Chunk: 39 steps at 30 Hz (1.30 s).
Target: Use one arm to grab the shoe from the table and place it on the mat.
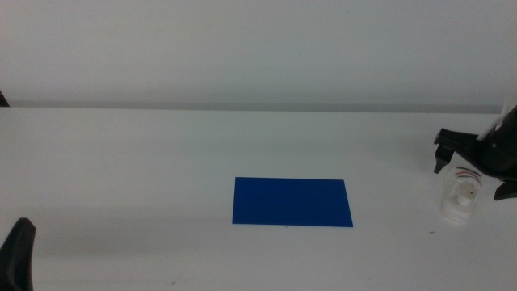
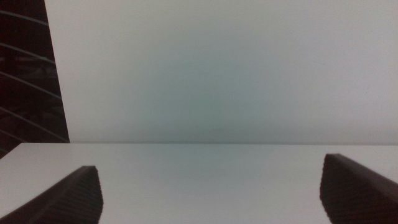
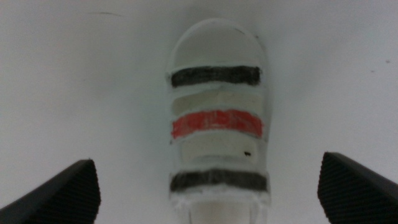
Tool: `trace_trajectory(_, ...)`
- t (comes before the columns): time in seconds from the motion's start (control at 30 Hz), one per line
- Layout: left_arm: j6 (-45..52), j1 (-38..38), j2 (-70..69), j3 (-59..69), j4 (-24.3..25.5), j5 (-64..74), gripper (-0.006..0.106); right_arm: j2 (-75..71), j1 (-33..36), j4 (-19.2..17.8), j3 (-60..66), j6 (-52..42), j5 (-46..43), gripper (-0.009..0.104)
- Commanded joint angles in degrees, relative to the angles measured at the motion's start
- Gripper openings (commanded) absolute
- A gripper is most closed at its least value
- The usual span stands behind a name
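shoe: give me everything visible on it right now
The shoe is a small white sandal with a thick white sole and three cross straps: dark grey, red, dark grey. It sits sole-down on the white table, toward the right side, apart from the blue mat. The right gripper is directly above it, open, jaws either side; no contact is visible.

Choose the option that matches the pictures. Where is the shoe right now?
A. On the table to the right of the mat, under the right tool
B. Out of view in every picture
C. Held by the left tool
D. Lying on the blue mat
A: the shoe sits on the white table, apart from the mat, with the right tool open astride it.
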Motion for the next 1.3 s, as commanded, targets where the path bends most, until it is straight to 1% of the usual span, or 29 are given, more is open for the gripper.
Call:
trace_trajectory(0.0, -0.33, -0.14, -2.35, 2.44, -0.12, -0.66, 0.094, 1.21, 0.07, -0.09, -0.42, -0.36, -1.01, 0.093)
trace_trajectory(0.07, -0.33, -0.14, -2.35, 2.44, -0.12, -0.66, 0.094, 1.91, 0.07, -0.22, -0.42, -0.36, -1.01, 0.092)
trace_trajectory(0.13, -0.33, -0.14, -2.35, 2.44, -0.12, -0.66, 0.094, 2.53, 0.07, -0.51, -0.42, -0.36, -1.01, 0.087)
trace_trajectory(0.2, -0.33, -0.14, -2.35, 2.44, -0.12, -0.66, 0.094, 3.25, 0.07, -0.51, -0.42, -0.36, -1.01, 0.079)
trace_trajectory(0.23, -0.33, -0.14, -2.35, 2.44, -0.12, -0.66, 0.094, 3.61, 0.07, -0.51, -0.42, -0.36, -1.01, 0.072)
trace_trajectory(0.27, -0.33, -0.14, -2.35, 2.44, -0.12, -0.66, 0.094, 3.85, 0.07, -0.63, -0.42, -0.36, -1.01, 0.064)
trace_trajectory(0.3, -0.33, -0.14, -2.35, 2.44, -0.12, -0.66, 0.094, 4.08, 0.07, -0.86, -0.42, -0.36, -0.85, 0.053)
trace_trajectory(0.37, -0.33, -0.14, -2.35, 2.44, -0.12, -0.66, 0.094, 4.12, 0.19, -1.30, -0.42, -0.36, -0.59, 0.025)
trace_trajectory(0.4, -0.33, -0.14, -2.35, 2.44, -0.12, -0.66, 0.094, 3.97, 0.50, -1.51, -0.57, -0.56, -0.29, 0.008)
trace_trajectory(0.43, -0.33, -0.14, -2.35, 2.44, -0.12, -0.66, 0.094, 3.36, 1.05, -1.96, -0.68, -0.85, 0.31, -0.002)
trace_trajectory(0.5, -0.33, -0.14, -2.35, 2.44, -0.12, -0.66, 0.094, 1.61, 2.97, -3.39, -1.89, -0.63, 2.25, 0.002)
trace_trajectory(0.57, -0.33, -0.14, -2.35, 2.44, -0.12, -0.66, 0.094, 0.47, 6.09, -3.56, -4.82, 0.79, 5.30, 0.003)
trace_trajectory(0.67, -0.33, -0.14, -2.35, 2.44, -0.12, -0.66, 0.094, 0.91, 13.62, -3.56, -11.65, 3.78, 11.52, 0.003)
trace_trajectory(0.73, -0.33, -0.14, -2.35, 2.44, -0.12, -0.66, 0.094, 2.90, 19.10, -3.56, -16.87, 6.69, 13.37, 0.003)
trace_trajectory(0.83, -0.33, -0.14, -2.35, 2.44, -0.12, -0.66, 0.094, 7.84, 26.08, -2.50, -24.77, 9.03, 16.55, 0.003)
trace_trajectory(0.93, -0.33, -0.14, -2.35, 2.44, -0.12, -0.66, 0.094, 12.59, 31.24, -2.38, -31.83, 9.67, 20.51, 0.003)
trace_trajectory(1.03, -0.33, -0.14, -2.35, 2.44, -0.12, -0.66, 0.094, 15.73, 34.05, -2.49, -35.95, 9.34, 24.02, 0.003)
trace_trajectory(1.13, -0.33, -0.14, -2.35, 2.44, -0.12, -0.66, 0.094, 16.86, 35.43, -0.82, -35.99, 3.48, 24.52, 0.003)
trace_trajectory(1.27, -0.33, -0.14, -2.35, 2.44, -0.12, -0.66, 0.094, 17.74, 36.42, 1.90, -35.99, -13.01, 24.90, 0.003)
